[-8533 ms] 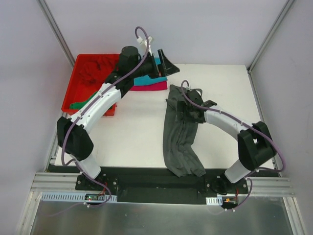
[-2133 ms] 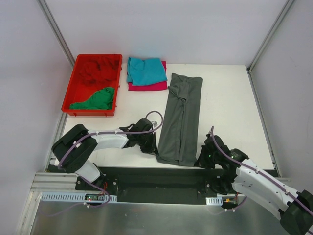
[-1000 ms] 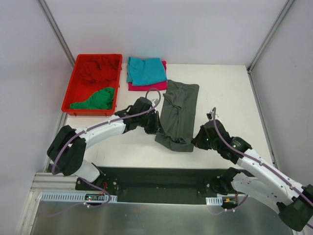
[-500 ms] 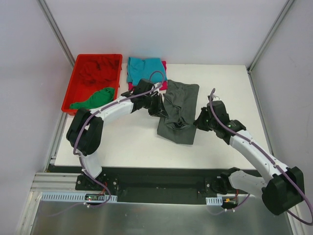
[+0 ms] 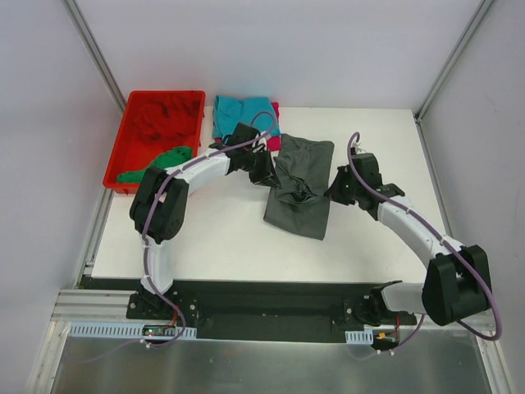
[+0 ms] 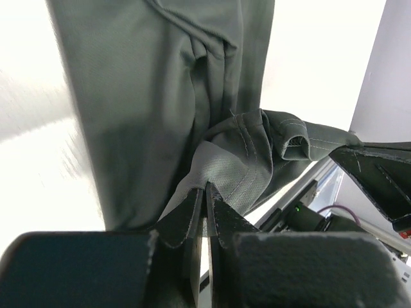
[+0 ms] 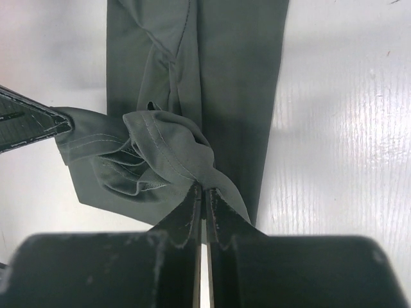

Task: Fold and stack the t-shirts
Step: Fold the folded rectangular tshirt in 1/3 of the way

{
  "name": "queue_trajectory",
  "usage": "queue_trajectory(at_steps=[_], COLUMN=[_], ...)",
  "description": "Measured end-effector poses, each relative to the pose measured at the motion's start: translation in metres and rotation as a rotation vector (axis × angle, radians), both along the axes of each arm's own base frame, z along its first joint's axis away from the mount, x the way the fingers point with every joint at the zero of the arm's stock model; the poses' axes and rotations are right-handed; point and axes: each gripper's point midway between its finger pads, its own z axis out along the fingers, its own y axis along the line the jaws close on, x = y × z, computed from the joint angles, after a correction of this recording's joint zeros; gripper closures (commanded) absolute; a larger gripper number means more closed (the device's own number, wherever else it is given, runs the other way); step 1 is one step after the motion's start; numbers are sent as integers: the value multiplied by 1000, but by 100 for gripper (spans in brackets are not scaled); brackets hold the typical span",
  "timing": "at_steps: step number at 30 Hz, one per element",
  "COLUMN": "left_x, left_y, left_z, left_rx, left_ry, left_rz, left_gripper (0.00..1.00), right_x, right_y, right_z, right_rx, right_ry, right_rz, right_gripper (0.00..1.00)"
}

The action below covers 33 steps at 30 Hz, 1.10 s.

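left gripper [image 5: 269, 174] and right gripper [image 5: 334, 194] each pinch closed on the dark grey t-shirt [image 5: 305, 160] hem at mid-frame, its long axis running up-frame, the flat end just above both.

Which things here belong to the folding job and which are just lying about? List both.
Job: dark grey t-shirt, pinched by left gripper and right gripper; teal t-shirt; magenta t-shirt; green t-shirt; red t-shirt.
Lying about: red plastic bin; white table.

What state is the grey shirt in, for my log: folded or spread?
Partly folded: the grey shirt has one end doubled over the rest, pinched by left gripper and right gripper.
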Motion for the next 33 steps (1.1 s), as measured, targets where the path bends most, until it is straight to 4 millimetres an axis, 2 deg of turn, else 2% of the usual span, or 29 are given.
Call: queue_trajectory(at_steps=[9, 12, 14, 15, 18, 19, 20, 22, 23, 26, 30, 33], left_x=[26, 30, 33, 34, 34, 34, 35, 33, 30, 12, -15, -35], left_y=[-3, -2, 0, 1, 5, 5, 7, 10, 13, 28, 49, 62], left_z=[-21, -30, -35, -36, -39, -39, -39, -38, -37, -32, -13, -1], left_rx=[27, 39, 47, 49, 60, 61, 61, 65, 70, 100, 123, 120], left_ry=[11, 26, 30, 31, 36, 32, 29, 22, 19, 16, -21, -55], left_rz=[7, 13, 16, 15, 15, 12, 14, 12, 11, 27, 52, 67], left_gripper=[89, 69, 51, 44, 27, 17, 3, 1, 1, 1, 1, 1], right_x=[17, 24, 30, 34, 40, 41, 41, 41, 40, 34, 8, -9], right_y=[-8, -11, -11, -11, -10, -9, -8, -7, -6, -6, -7, 6], right_z=[-24, -33, -38, -41, -46, -46, -45, -42, -40, -32, -19, -12], right_rx=[4, 6, 12, 17, 30, 34, 37, 43, 45, 46, 41, 31], right_ry=[60, 88, 99, 103, 116, 117, 115, 107, 104, 81, 33, 3], right_rz=[-29, -33, -34, -31, -14, -4, 7, 26, 35, 52, 91, 162], right_gripper=[94, 89, 80, 73, 45, 35, 30, 18, 16, 14, 13, 13])
